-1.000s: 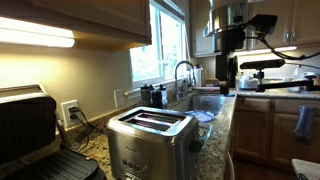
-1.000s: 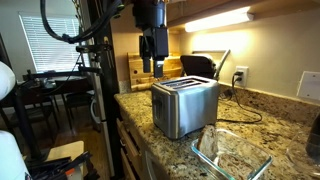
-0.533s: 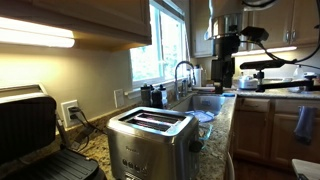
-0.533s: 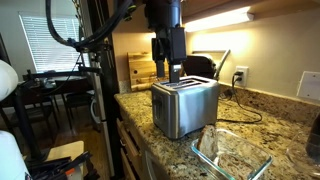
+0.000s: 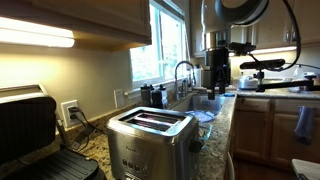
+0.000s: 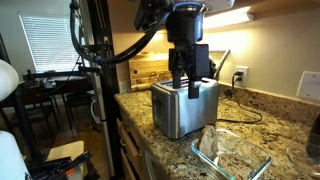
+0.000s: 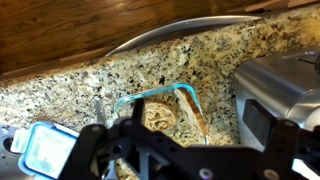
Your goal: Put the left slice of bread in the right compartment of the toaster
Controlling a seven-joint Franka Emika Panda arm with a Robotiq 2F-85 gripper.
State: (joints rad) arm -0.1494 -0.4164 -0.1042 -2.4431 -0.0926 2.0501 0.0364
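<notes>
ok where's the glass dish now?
The dish sits on the counter, lower right of the toaster in an exterior view; wrist view shows it left of the toaster.

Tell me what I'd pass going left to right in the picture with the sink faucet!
First the black grill, then the silver toaster, then the robot claw, then the blue cloth hanging on the cabinet.
</notes>
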